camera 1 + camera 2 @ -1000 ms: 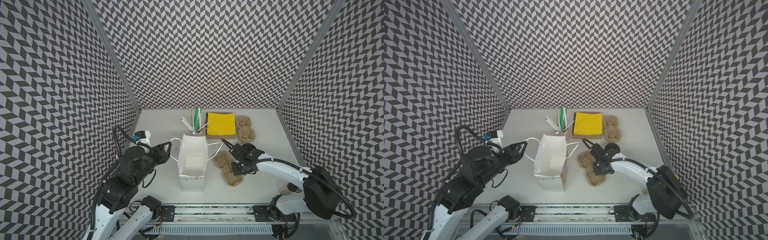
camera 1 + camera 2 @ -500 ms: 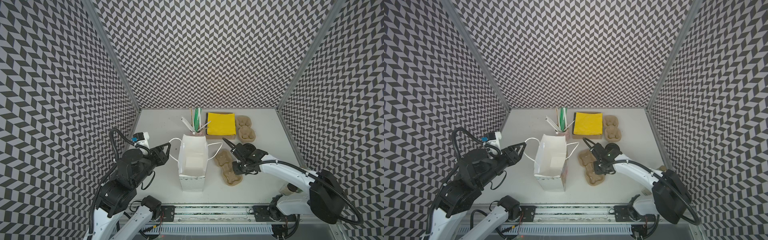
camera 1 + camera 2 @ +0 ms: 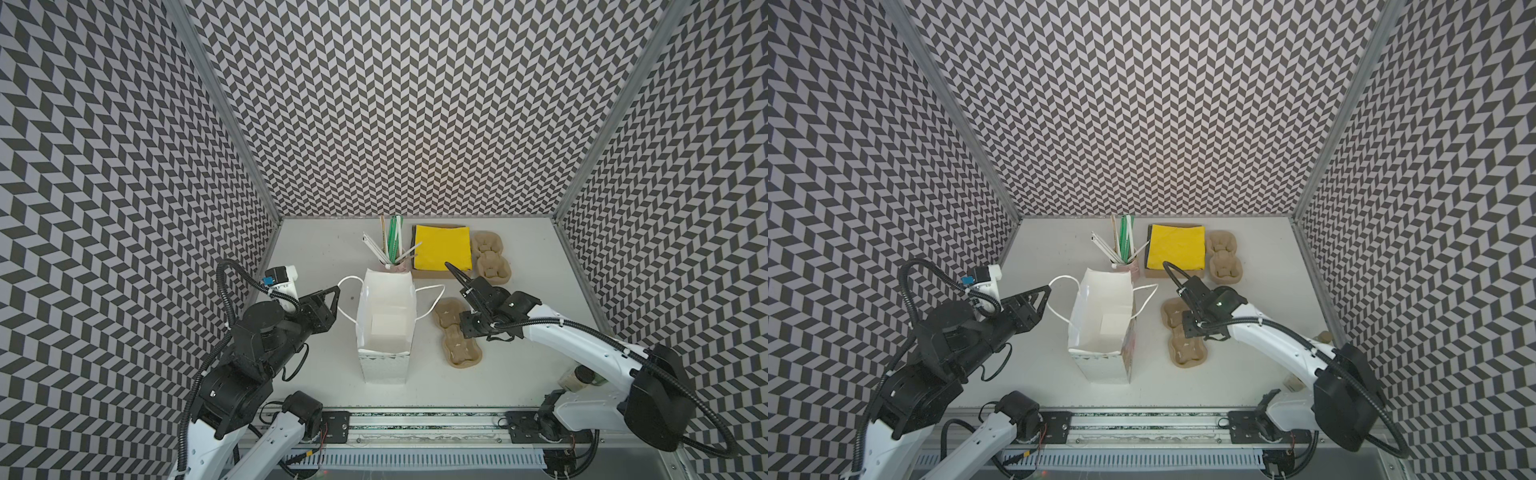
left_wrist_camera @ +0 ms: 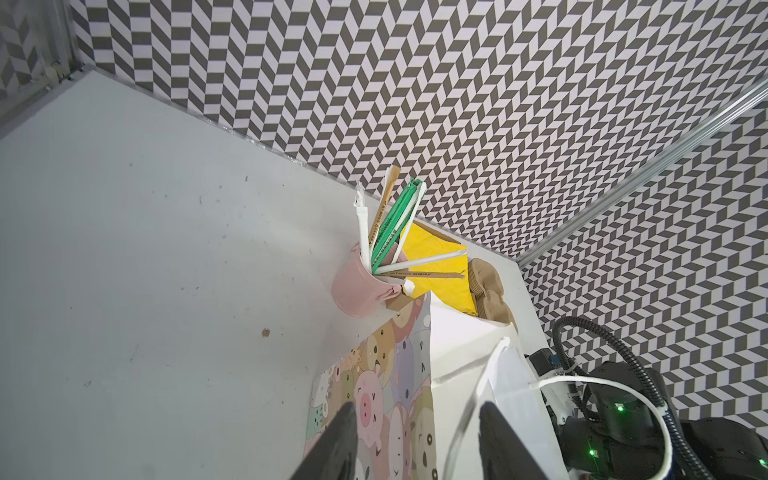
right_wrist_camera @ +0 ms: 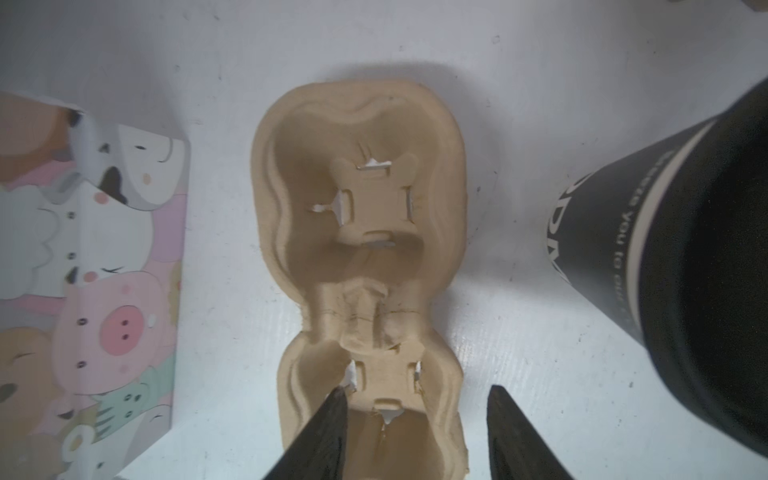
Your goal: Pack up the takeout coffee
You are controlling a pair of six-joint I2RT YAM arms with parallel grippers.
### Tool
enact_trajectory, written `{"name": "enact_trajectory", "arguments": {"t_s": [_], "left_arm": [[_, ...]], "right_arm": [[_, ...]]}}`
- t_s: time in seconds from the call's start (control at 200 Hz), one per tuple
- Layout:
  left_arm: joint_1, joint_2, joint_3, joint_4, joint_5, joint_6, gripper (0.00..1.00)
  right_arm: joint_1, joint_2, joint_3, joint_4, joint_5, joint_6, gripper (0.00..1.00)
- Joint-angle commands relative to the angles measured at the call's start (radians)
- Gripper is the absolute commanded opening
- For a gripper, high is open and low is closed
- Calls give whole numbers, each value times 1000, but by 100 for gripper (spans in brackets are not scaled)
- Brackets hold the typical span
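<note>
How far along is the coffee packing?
Done: the paper bag stands open, the pulp carrier lies beside it. In hand: nothing; the right gripper has open fingers over the carrier, the left gripper straddles the bag's left handle. Left: the black cup stands on the table, outside carrier and bag.

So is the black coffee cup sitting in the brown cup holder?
No, the pockets of the brown cup holder hold no cup in the right wrist view, and the black coffee cup stands apart beside it.

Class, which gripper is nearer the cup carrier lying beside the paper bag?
Right. The right gripper hangs directly over the cup carrier, jaws apart; the left gripper sits on the paper bag's opposite side.
</note>
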Motion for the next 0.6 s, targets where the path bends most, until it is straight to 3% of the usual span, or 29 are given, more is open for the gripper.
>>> {"name": "enact_trajectory", "arguments": {"t_s": [0.0, 0.265, 0.426, 0.596], "left_arm": [[-2, -27, -13, 42, -49, 53, 49], [-1, -48, -52, 59, -83, 95, 49], [-2, -84, -74, 71, -97, 112, 49], [-2, -94, -91, 77, -105, 126, 49]], "right_arm": [[18, 18, 16, 62, -22, 43, 57], [66, 118, 43, 72, 13, 75, 54], [66, 171, 56, 75, 20, 67, 44], [64, 226, 83, 68, 26, 51, 45]]}}
